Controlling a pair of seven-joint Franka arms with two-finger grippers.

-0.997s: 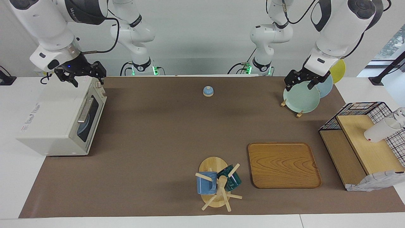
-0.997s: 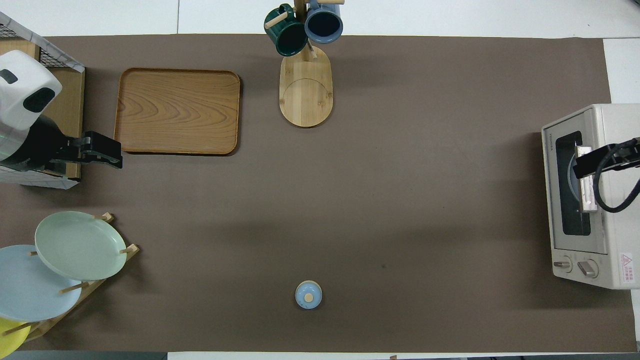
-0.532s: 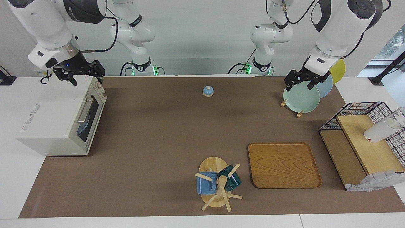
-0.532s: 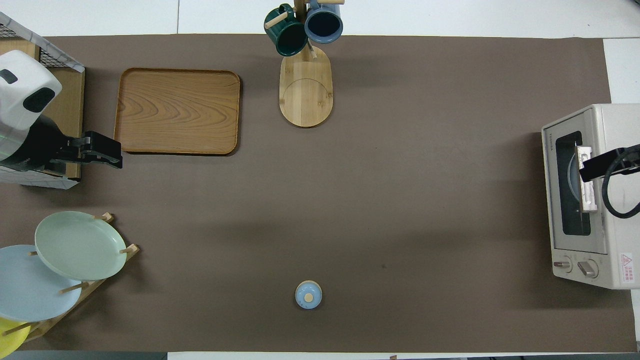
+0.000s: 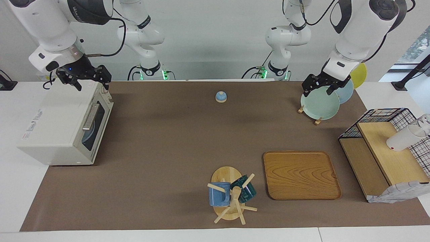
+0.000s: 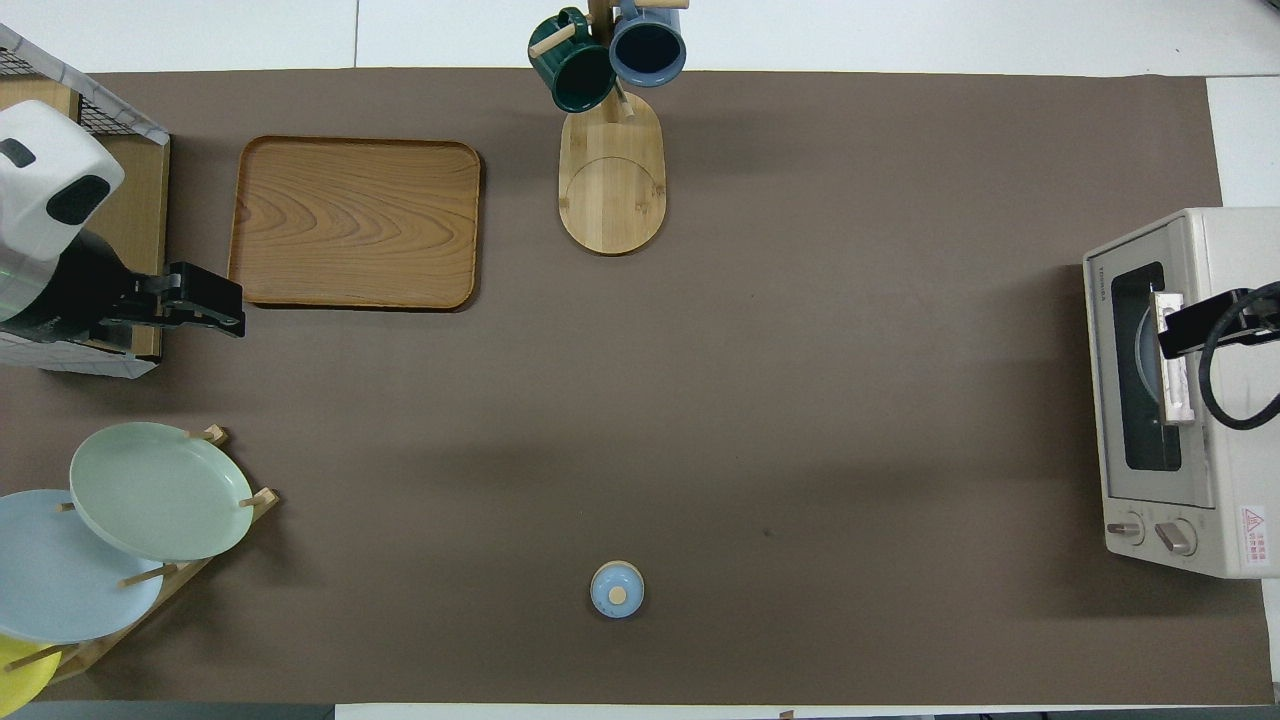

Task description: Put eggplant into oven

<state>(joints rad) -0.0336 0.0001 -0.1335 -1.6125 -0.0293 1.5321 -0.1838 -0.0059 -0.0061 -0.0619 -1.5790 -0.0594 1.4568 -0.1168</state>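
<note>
Nearest the robots, the left hand [image 5: 318, 91] is hanging in the air over the left arm's end of the counter [image 5: 13, 188], by the plate rack [image 5: 317, 121], its fingers standing apart and holding nothing. On that rack a green plate [image 5: 319, 106], a blue plate [image 5: 346, 92] and a yellow plate [image 5: 360, 72] are leaning on edge, one after another. The right hand [image 5: 93, 86] is hovering over the top of the oven [image 5: 57, 127], at the oven's end nearer the robots, its fingers also spread apart and empty. A small blue lid [image 5: 220, 96] is sitting alone on the brown mat [image 5: 168, 151], about midway between the two arms. The oven is standing at the right arm's end of the counter, its dark glass door shut and facing the middle of the mat, the bar handle [image 5: 90, 117] lying across the door. The eggplant is not showing in either view. Farther out, at the left arm's end, a wire basket [image 5: 379, 116] is holding wooden shelves, with a white cup [image 5: 403, 137] lying on its side on the upper one. Beside the basket a wooden tray [image 5: 300, 174] is lying flat on the mat. Farthest from the robots, a mug stand [image 5: 228, 205] is carrying a blue mug [image 5: 218, 195] and a green mug [image 5: 247, 191].
</note>
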